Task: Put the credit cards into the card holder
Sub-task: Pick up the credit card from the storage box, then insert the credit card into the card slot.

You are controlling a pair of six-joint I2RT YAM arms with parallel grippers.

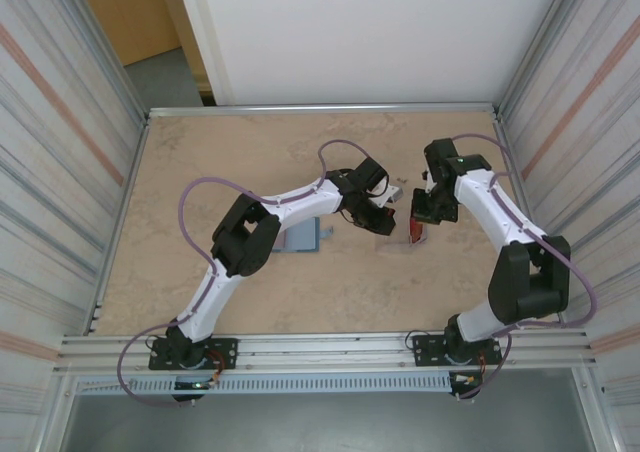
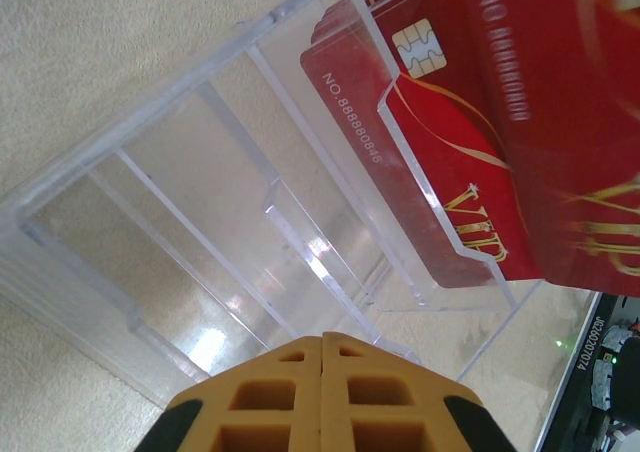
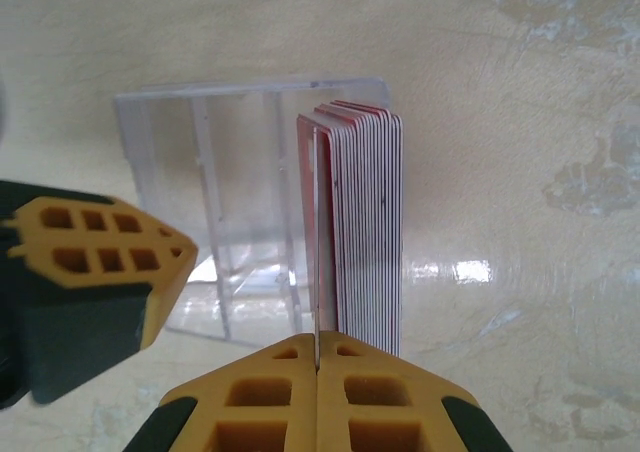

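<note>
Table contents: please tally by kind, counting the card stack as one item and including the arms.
Robot arms: 2
Clear plastic case: 1
Stack of red credit cards: 1
Blue card holder: 1
Total: 5

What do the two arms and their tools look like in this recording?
The left arm and right arm have white links, black joints and black base plates, each trailed by a looping purple cable. The left tool and right tool end in orange-yellow fingers with square cut-outs on dark mounts.
</note>
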